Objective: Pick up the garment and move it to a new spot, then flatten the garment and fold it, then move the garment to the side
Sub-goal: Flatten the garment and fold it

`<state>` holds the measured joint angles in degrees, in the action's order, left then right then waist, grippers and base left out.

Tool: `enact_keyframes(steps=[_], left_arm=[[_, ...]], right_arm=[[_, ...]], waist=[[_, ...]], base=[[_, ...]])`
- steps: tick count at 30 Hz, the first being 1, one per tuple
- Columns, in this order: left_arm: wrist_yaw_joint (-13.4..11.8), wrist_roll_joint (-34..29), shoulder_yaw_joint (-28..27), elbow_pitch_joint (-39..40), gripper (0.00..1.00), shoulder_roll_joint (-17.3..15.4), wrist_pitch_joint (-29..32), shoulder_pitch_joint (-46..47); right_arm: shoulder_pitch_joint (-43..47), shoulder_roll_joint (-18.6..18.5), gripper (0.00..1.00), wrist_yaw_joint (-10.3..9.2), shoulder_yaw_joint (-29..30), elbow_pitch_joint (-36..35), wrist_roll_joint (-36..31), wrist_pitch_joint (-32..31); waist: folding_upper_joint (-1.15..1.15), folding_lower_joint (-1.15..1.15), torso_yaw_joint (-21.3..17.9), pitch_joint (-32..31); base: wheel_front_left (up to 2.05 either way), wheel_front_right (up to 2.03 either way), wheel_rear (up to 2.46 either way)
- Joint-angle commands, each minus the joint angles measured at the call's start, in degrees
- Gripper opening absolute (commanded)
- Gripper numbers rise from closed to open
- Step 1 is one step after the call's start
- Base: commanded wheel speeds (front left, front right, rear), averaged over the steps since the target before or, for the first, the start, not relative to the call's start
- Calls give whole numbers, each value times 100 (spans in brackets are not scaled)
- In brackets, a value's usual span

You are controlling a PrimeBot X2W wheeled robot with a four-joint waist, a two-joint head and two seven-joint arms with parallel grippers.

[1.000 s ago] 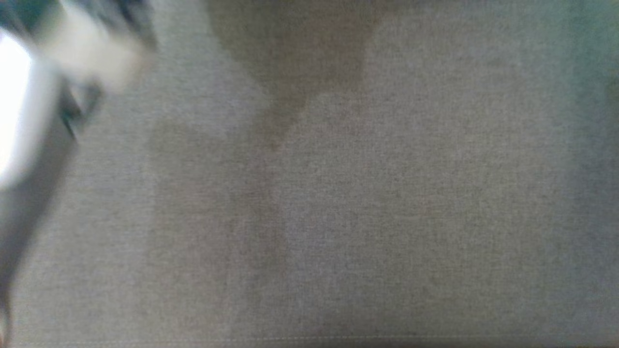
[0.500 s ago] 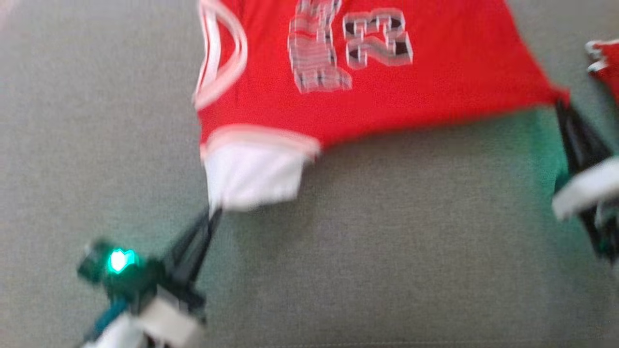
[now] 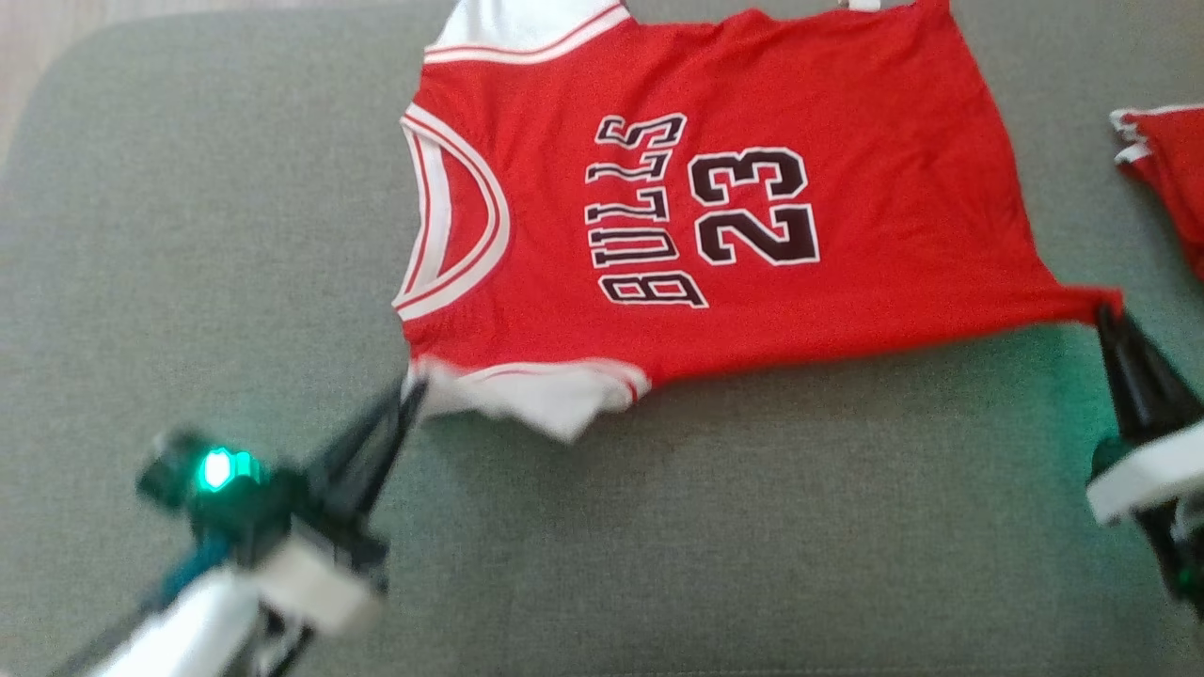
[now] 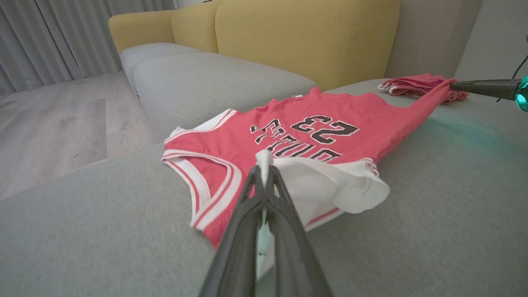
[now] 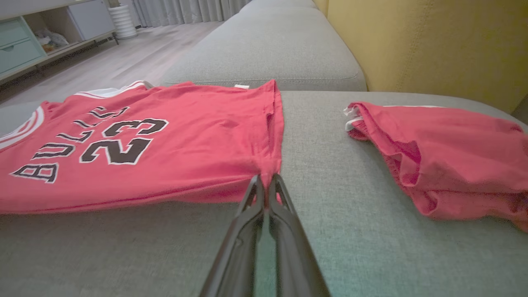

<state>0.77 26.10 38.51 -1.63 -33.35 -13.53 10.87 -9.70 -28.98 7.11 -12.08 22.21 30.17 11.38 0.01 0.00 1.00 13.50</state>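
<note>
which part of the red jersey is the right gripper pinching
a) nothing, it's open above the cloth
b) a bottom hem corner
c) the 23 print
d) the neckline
b: the right gripper is shut on the jersey at the near corner where the bottom hem meets the side edge, and the cloth is pulled to a point there.

Home living room: yellow-backed sofa (image 4: pixel 305 37), curtains (image 4: pixel 49 37).

A red jersey (image 3: pixel 715 216) lies spread across the upper middle of the frame on a grey cushion (image 3: pixel 705 527). At lower left, the left gripper (image 3: pixel 414 391) pinches its white shoulder corner. At the right edge, the right gripper (image 3: pixel 1103 316) pinches its hem corner. Another red cloth (image 3: pixel 1171 179) sits upper right.
</note>
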Motion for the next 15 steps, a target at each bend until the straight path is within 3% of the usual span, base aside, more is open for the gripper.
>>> enact_keyframes(steps=[1,7,15], left_arm=[[104,-39,-326,0,0,-58,90,712],[412,-189,-296,-705,0,136,204,1990],[547,-389,-282,-1494,0,302,79,3183]], right_arm=[[-319,-152,0,37,34,-139,-6,-115],[-1246,-138,0,37,-99,102,-53,-384],[-2336,-136,0,37,-465,625,-92,-465]], waist=[[-1,0,-13,151],[-1,0,-85,559],[-1,0,-102,959]], base=[[0,0,0],[0,0,0],[0,0,0]])
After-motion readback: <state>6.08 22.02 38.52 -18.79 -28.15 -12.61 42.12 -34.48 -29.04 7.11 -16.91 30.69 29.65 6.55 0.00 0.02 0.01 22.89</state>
